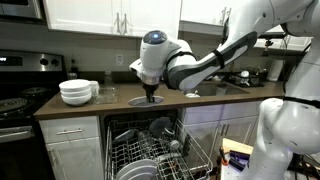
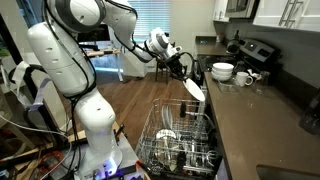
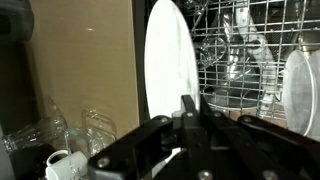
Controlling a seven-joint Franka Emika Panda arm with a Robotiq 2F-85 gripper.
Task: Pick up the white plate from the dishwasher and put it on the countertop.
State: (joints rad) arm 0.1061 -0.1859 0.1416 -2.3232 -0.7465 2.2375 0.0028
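Grey wire racks (image 2: 178, 145) stick out of the open dishwasher (image 1: 135, 128) nearest me, with dishes in them. Above them, the pincer (image 2: 186, 78) is clamped on the white plate (image 2: 194, 90). The plate hangs on edge in the air, right at the brown tabletop's (image 2: 250, 120) front edge. Farther back sit stacked white bowls (image 2: 222, 71).

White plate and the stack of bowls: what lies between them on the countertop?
In an exterior view, mostly bare countertop; clear glasses stand close beside the bowls, on the side of the white plate.
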